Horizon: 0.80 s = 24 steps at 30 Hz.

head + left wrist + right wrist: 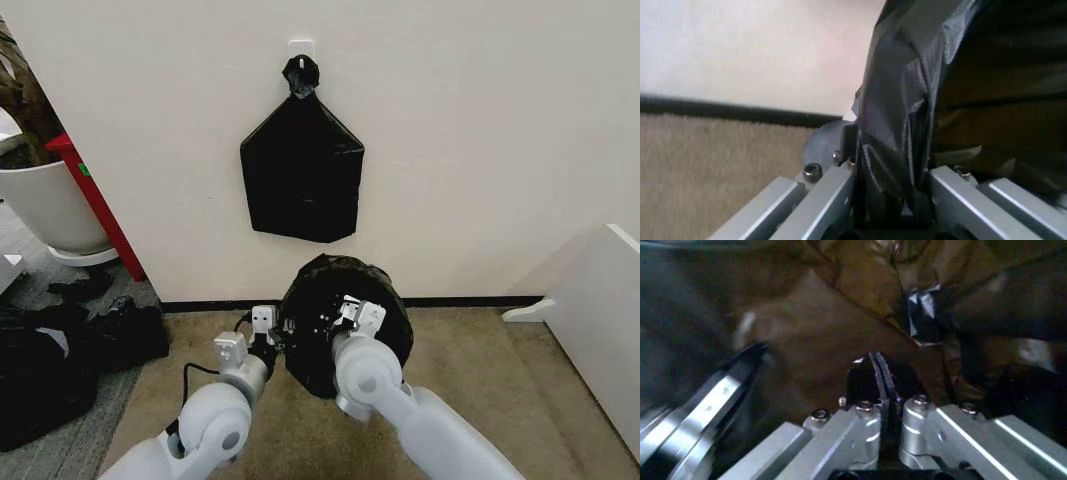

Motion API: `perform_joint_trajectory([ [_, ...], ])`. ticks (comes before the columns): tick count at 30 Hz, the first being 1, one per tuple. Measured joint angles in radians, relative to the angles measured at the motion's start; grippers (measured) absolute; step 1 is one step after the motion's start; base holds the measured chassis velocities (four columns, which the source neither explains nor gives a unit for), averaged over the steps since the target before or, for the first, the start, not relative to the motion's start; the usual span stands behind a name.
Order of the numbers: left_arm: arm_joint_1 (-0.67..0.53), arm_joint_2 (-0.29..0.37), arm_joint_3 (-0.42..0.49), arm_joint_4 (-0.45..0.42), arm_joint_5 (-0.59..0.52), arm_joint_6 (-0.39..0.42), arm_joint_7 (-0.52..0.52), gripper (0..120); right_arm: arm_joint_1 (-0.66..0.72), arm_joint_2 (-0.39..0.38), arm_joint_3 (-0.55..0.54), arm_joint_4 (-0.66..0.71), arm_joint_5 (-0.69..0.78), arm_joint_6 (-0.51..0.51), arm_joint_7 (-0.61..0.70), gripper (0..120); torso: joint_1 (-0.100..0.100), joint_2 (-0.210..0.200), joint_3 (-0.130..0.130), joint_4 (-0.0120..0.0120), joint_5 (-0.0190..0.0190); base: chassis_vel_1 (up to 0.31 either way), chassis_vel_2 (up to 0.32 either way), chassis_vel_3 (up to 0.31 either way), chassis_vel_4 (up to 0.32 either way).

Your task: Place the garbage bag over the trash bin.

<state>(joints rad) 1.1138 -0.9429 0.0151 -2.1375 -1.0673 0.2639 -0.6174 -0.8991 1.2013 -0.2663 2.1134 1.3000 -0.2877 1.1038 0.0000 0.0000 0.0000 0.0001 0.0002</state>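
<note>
Two white robot arms reach forward from the bottom of the head view toward a bin standing on the tan carpet; the left pincer sits at the bin's left rim and the right pincer reaches over the top, into the mouth. Seen from the left wrist, the left pincer is clenched on a fold of the garbage bag, the grey-black crinkled film rising from between its metal fingers, most likely so that this side of the bag keeps hold on the rim while the other side is worked. Seen from the right wrist, the right pincer has its dark tips pressed together; glossy brownish-black plastic lies all round it, but whether any film is pinched between the tips cannot be told. Just beyond the arms, the garbage bag already drapes over the trash bin, covering it so fully that no white shows, so the fitting looks well advanced. Behind, a black skirting strip runs along the cream wall. Higher on that wall a flat black bundle of bags hangs from a hook by its knot, and far left stands a large white plant pot
</note>
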Motion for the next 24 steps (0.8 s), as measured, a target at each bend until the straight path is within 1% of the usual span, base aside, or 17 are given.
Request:
perform_joint_trajectory([
  [3,-0.028,0.002,-0.007,-0.001,-0.101,0.020,-0.060,0,-0.057,-0.052,0.047,0.104,-0.002,-0.020,-0.059,0,0.000,0.000,0.000,-0.0002,0.0000,0.000,0.000,0.000,0.000],
  [4,-0.028,0.002,-0.007,-0.001,-0.101,0.020,-0.060,0,-0.057,-0.052,0.047,0.104,-0.002,-0.020,-0.059,0,0.000,0.000,0.000,-0.0002,0.0000,0.000,0.000,0.000,0.000],
  [5,-0.037,0.002,-0.008,0.003,-0.129,0.028,-0.081,0,-0.082,-0.071,0.073,0.146,-0.012,-0.029,-0.093,0,0.000,0.000,0.000,-0.0003,0.0000,0.000,0.000,0.000,0.000],
  [8,-0.048,0.000,-0.008,0.011,-0.164,0.038,-0.105,0,-0.115,-0.101,0.116,0.197,-0.038,-0.042,-0.151,0,0.000,0.000,0.000,-0.0003,0.0003,0.000,0.000,0.000,0.000],
  [10,-0.070,-0.004,-0.008,0.029,-0.226,0.062,-0.154,0,-0.172,-0.151,0.205,0.264,-0.097,-0.059,-0.262,0,0.000,0.000,0.000,-0.0003,-0.0001,0.000,0.000,0.000,0.000],
  [11,-0.076,-0.006,-0.007,0.034,-0.241,0.066,-0.166,0,-0.189,-0.168,0.234,0.280,-0.120,-0.063,-0.299,0,0.000,0.000,0.000,-0.0004,0.0000,0.000,0.000,0.000,0.000],
  [12,-0.076,-0.006,-0.007,0.034,-0.241,0.066,-0.166,0,-0.189,-0.168,0.234,0.280,-0.120,-0.063,-0.299,0,0.000,0.000,0.000,-0.0004,0.0000,0.000,0.000,0.000,0.000],
  [15,-0.096,-0.012,-0.003,0.051,-0.278,0.075,-0.187,0,-0.219,-0.216,0.306,0.318,-0.147,-0.071,-0.362,0,0.000,0.000,0.000,-0.0003,0.0000,0.000,0.000,0.000,0.000],
  [18,-0.126,-0.020,-0.001,0.062,-0.350,0.095,-0.233,0,-0.229,-0.243,0.353,0.332,-0.152,-0.072,-0.369,0,0.000,0.000,0.000,0.0002,0.0000,0.000,0.000,0.000,0.000],
  [19,-0.126,-0.020,-0.001,0.062,-0.350,0.095,-0.233,0,-0.229,-0.243,0.353,0.332,-0.152,-0.072,-0.369,0,0.000,0.000,0.000,0.0002,0.0000,0.000,0.000,0.000,0.000],
  [20,-0.151,-0.024,-0.001,0.068,-0.424,0.123,-0.288,0,-0.254,-0.256,0.387,0.332,-0.198,-0.063,-0.395,0,0.000,0.000,0.000,0.0001,0.0001,0.000,0.000,0.000,0.000],
  [21,-0.162,-0.023,-0.001,0.071,-0.450,0.144,-0.313,0,-0.286,-0.261,0.426,0.332,-0.233,-0.056,-0.426,0,0.000,0.000,0.000,0.0000,0.0001,0.000,0.000,0.000,0.000],
  [22,-0.170,-0.015,-0.001,0.073,-0.469,0.169,-0.338,0,-0.351,-0.257,0.502,0.333,-0.252,-0.053,-0.509,1,0.000,0.000,0.000,0.0001,0.0001,0.000,0.000,0.000,0.000],
  [24,-0.179,-0.008,-0.002,0.072,-0.526,0.203,-0.395,0,-0.457,-0.234,0.644,0.329,-0.305,-0.053,-0.648,9,0.000,0.000,0.000,-0.0001,0.0000,0.000,0.000,0.000,0.000],
])
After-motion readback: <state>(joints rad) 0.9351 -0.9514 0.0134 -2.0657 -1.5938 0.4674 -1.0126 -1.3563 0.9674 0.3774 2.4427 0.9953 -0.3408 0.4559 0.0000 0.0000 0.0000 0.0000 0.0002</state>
